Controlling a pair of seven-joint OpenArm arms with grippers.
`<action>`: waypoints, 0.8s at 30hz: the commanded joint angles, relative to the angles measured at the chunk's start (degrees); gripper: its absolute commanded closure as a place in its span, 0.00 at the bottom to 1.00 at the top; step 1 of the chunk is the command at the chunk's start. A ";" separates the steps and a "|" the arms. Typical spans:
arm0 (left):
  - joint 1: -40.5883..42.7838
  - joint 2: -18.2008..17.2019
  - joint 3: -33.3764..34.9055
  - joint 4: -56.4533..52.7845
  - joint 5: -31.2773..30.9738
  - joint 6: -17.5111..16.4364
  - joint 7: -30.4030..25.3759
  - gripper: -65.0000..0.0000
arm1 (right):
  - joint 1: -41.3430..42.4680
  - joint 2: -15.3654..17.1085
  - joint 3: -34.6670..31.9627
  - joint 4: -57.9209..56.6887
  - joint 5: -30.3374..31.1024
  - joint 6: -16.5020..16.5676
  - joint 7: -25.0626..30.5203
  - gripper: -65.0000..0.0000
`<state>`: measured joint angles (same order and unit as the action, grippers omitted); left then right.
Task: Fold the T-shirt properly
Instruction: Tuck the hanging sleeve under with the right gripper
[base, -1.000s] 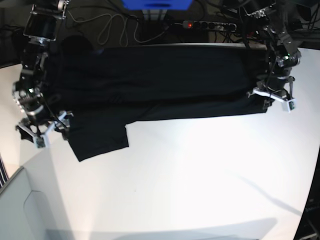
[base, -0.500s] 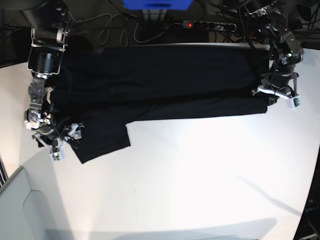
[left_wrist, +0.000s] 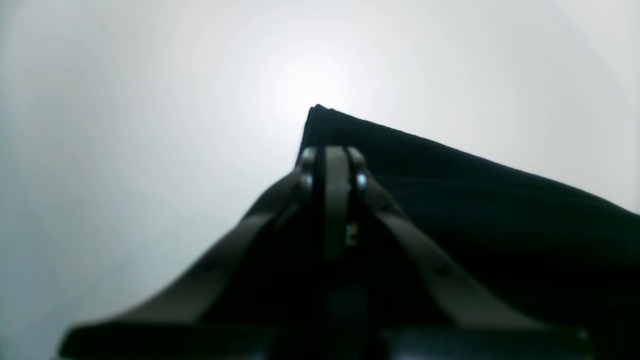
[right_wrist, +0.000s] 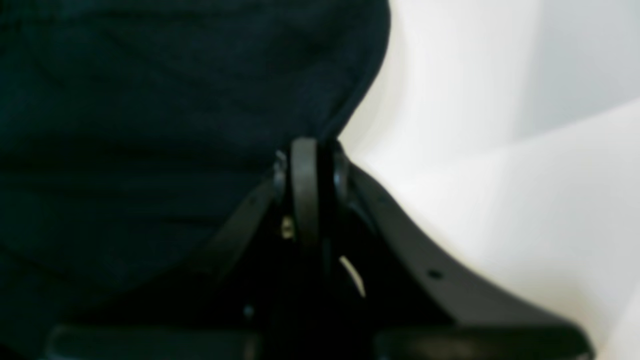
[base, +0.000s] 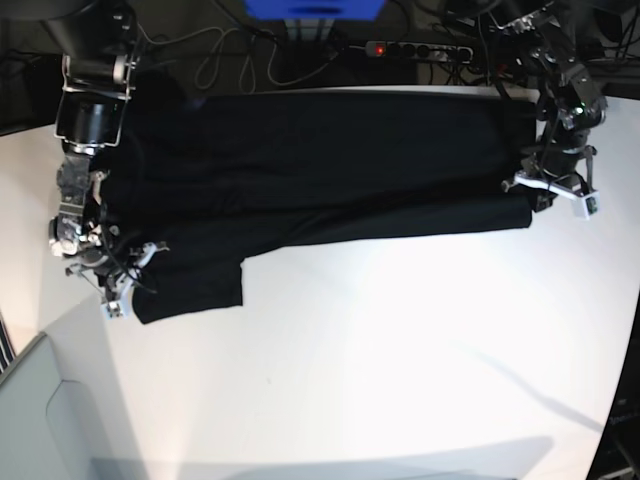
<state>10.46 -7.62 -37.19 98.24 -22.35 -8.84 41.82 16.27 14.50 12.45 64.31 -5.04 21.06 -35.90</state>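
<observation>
Now, at the left edge of the base view, the right claw sits at the lower left corner of the T-shirt, its jaws pressed together on the sleeve's black cloth; the right wrist view shows the fabric edge pinched between the closed fingers. Across the upper half of the frame, the black T-shirt lies folded lengthwise into a long band on the white table, one sleeve hanging lower at the left. At the right end, the left claw is clamped on the shirt's corner, with its fingers together.
</observation>
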 joint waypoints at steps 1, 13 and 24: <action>-0.48 -0.78 -0.22 0.97 -0.46 -0.08 -1.43 1.00 | 0.04 1.10 0.43 3.51 0.33 0.96 1.13 1.00; -0.39 -0.87 -0.22 1.50 -0.46 -0.08 -1.43 1.00 | -18.25 0.75 0.70 38.06 0.33 0.96 1.22 1.00; -0.30 -0.87 -0.22 1.59 -0.46 -0.08 -1.43 1.00 | -21.15 0.75 3.33 40.08 0.33 0.96 2.01 1.00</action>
<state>10.46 -7.77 -37.19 98.63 -22.31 -8.86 41.85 -5.82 14.46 15.44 103.22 -5.19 21.98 -35.73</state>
